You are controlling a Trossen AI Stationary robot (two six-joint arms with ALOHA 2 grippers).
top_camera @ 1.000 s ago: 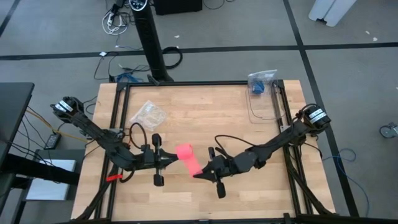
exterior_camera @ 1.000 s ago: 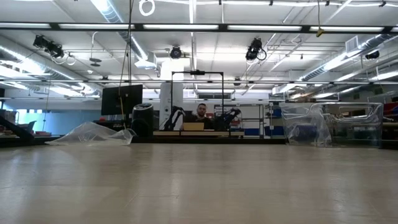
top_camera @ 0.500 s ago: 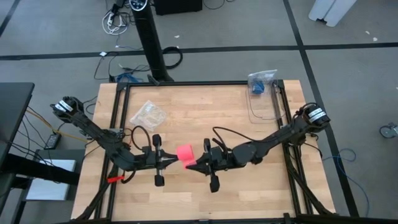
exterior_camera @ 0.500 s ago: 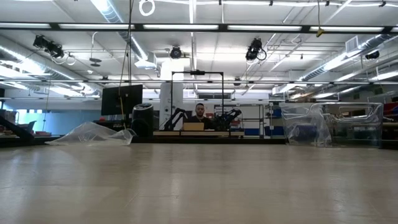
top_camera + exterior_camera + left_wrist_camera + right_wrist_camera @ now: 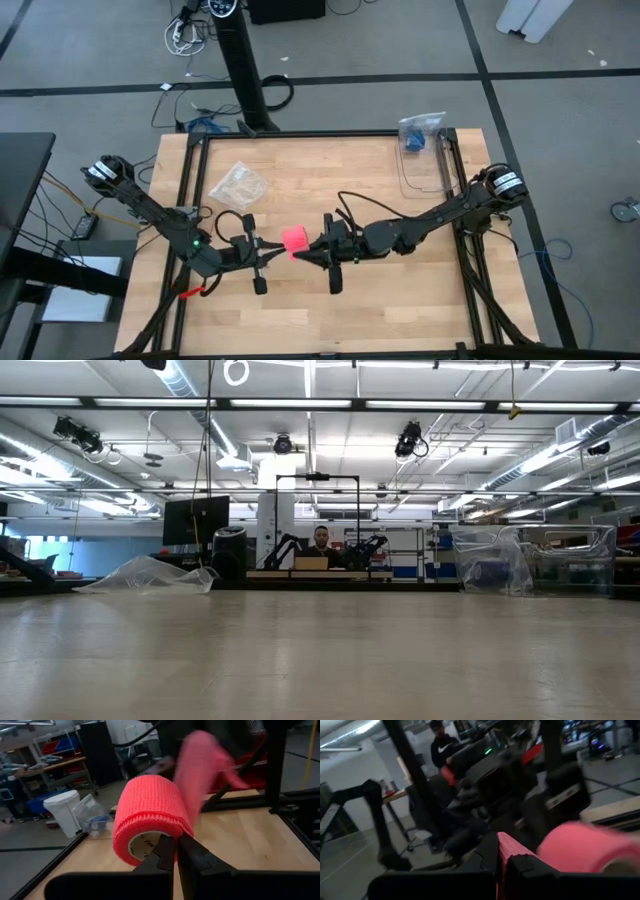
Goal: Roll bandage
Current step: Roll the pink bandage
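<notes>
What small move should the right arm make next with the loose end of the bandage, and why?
Probably carry the end around the roll once more. The left gripper is shut on the bandage roll's rim, and the right gripper is shut on the short free tail close beside it, so little remains to wind.

We see a big workshop: long ceiling lights (image 5: 300, 403), pipes, shelves, a person at a desk (image 5: 321, 540), cables (image 5: 190, 30) on grey floor.

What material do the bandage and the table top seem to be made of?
Bandage: soft woven or crepe fabric, matte pink-red; ribbed texture shows on the roll, probably elastic. Its core looks like white card, though that is uncertain. Table top: pale wood, smooth; plank seams and grain show.
</notes>
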